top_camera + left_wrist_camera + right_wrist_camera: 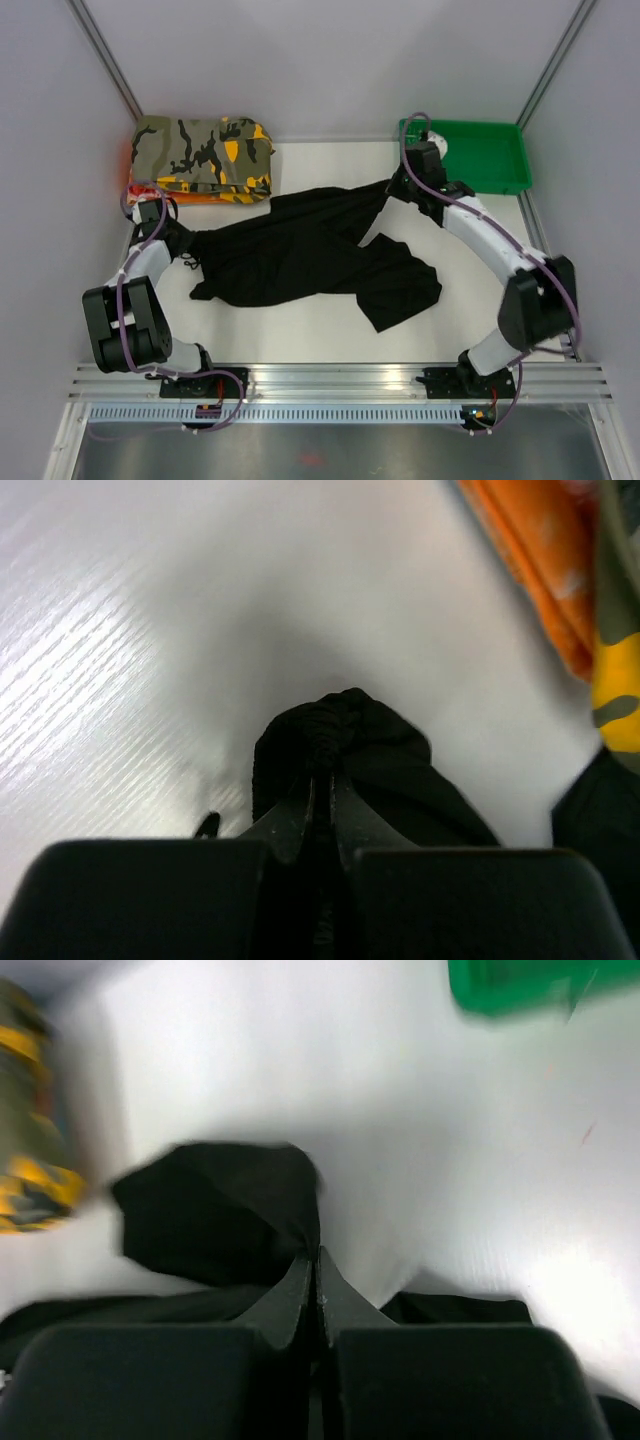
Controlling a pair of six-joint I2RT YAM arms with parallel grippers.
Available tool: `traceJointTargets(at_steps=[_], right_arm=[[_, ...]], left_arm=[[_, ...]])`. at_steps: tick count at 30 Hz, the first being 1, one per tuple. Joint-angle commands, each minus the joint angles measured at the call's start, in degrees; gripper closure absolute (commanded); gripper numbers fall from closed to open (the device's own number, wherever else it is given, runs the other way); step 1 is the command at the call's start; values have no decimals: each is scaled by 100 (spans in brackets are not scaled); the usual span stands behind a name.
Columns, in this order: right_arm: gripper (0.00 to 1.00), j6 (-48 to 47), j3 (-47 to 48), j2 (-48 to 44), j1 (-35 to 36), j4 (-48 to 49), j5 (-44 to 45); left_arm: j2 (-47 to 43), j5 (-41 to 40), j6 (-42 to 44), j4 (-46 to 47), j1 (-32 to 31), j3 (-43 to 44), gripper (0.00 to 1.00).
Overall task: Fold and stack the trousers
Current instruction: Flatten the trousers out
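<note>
- The trousers (310,255) lie crumpled across the middle of the desk (300,345); one leg trails toward the near right and a strip of cloth runs up toward the far right; nothing looks folded yet.
- The left claw (322,775) is pinched closed on a bunched tip of black cloth at the garment's left end; the fabric puckers just past the fingertips, so the hold seems to be on an edge and not a thick wad.
- The right claw (316,1260) is likewise closed narrow on a fold of the same cloth at the far right end, near the green tray (480,155); the cloth peaks at its tips.
- Gripping opposite ends looks meant for pulling the garment taut and spreading it flat before any fold.
- The folded camouflage garment (205,158) sits at the far left of the desk, near the left claw; it probably marks where the stack goes.
- The risks, as I judge them: such thin pinches may slip under tension; the overlapping folds may twist rather than open.
</note>
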Motion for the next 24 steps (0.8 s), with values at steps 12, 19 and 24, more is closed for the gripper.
traceJointTargets(at_steps=[12, 19, 24], right_arm=[[5, -921, 256, -883, 392, -1177, 543], [2, -1088, -104, -663, 67, -862, 649], [2, -877, -737, -284, -311, -799, 149]], left_arm=[[7, -164, 796, -154, 343, 614, 98], [-1, -172, 1095, -417, 352, 815, 98], [-185, -436, 1323, -829, 387, 1228, 98]])
